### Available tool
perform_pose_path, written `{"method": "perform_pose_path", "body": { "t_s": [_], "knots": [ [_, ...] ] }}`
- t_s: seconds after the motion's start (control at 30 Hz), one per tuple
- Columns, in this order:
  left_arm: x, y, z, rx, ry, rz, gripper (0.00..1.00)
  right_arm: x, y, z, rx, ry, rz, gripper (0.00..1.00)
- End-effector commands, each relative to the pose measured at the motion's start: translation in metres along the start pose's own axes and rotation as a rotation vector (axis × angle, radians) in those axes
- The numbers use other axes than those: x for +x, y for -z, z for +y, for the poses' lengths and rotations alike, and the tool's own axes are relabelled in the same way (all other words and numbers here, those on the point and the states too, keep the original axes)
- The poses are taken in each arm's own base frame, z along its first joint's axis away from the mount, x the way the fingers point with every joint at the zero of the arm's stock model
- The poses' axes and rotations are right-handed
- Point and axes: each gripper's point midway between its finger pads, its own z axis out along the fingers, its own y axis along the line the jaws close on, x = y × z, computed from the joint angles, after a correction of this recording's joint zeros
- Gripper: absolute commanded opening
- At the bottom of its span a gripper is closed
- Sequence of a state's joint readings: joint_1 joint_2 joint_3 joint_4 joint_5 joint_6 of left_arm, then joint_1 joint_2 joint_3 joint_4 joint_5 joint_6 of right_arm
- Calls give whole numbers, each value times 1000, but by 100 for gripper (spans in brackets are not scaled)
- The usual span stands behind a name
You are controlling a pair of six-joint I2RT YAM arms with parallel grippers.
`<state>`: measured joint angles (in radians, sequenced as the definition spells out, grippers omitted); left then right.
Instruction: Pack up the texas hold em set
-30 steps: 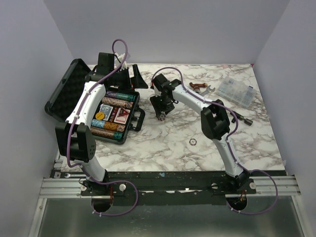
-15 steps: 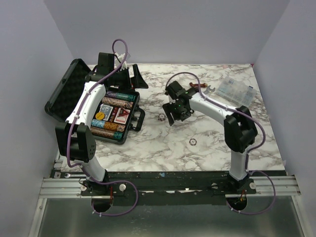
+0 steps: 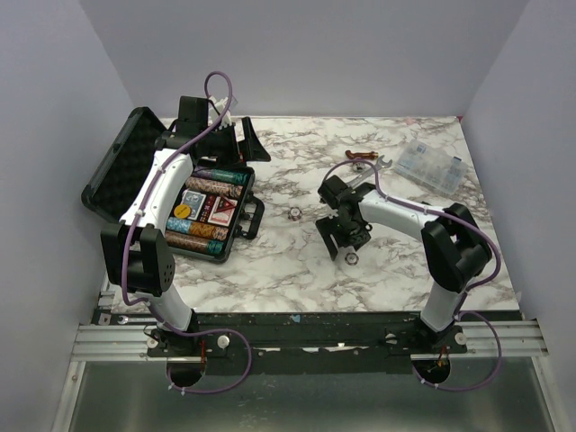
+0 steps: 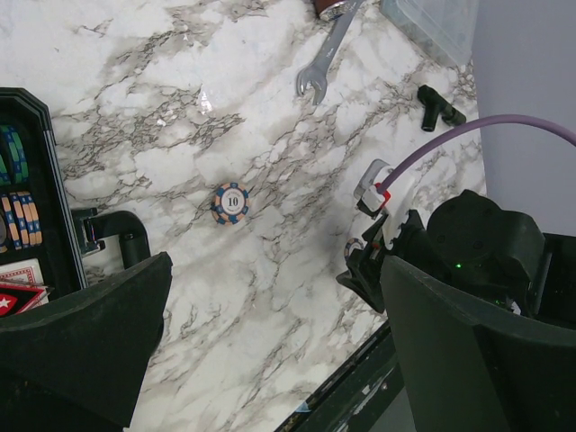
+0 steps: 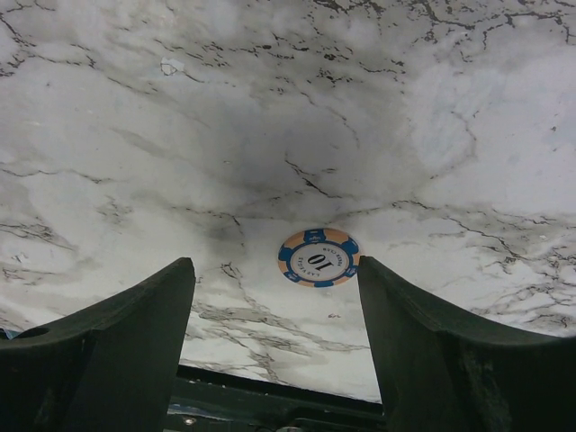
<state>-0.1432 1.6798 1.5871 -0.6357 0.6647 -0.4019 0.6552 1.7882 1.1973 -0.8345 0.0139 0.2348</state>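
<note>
The black case of the texas hold em set (image 3: 135, 162) lies open at the left, with rows of chips and card decks (image 3: 209, 209) in its tray. My left gripper (image 3: 243, 144) hovers open behind the case, nothing between its fingers (image 4: 81, 342). One orange-and-blue "10" chip (image 3: 293, 214) (image 4: 231, 202) lies loose right of the case handle (image 4: 112, 236). My right gripper (image 3: 345, 241) (image 5: 274, 265) stands open low over a second "10" chip (image 5: 319, 257) (image 3: 351, 257), which lies flat on the marble just inside the right finger (image 5: 423, 342).
A silver wrench (image 3: 373, 164) (image 4: 326, 63) and a clear plastic compartment box (image 3: 432, 166) (image 4: 432, 27) sit at the back right. A small black part (image 4: 441, 103) lies near them. The table's near edge (image 5: 270, 396) runs well clear of the right fingers.
My right arm has swung from beside the case to the near middle of the table, uncovering the first loose chip. Its jaws have widened. The left arm has not moved.
</note>
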Motion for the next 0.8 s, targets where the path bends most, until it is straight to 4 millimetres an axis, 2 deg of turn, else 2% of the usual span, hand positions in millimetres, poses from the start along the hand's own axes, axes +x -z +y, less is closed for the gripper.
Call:
{"method": "perform_pose_path", "body": {
  "t_s": [0.0, 0.27, 0.53, 0.77],
  "knots": [
    [-1, 4, -5, 23, -10, -8, 99, 5, -3, -7, 38, -21, 13, 75],
    [-1, 3, -6, 28, -9, -5, 99, 21, -17, -16, 60, -98, 48, 73],
    [0, 0, -4, 24, -7, -1, 98, 21, -23, -21, 56, -119, 43, 72],
    [1, -1, -2, 20, -4, 4, 99, 14, -30, -19, 45, -117, 37, 65]
  ]
}}
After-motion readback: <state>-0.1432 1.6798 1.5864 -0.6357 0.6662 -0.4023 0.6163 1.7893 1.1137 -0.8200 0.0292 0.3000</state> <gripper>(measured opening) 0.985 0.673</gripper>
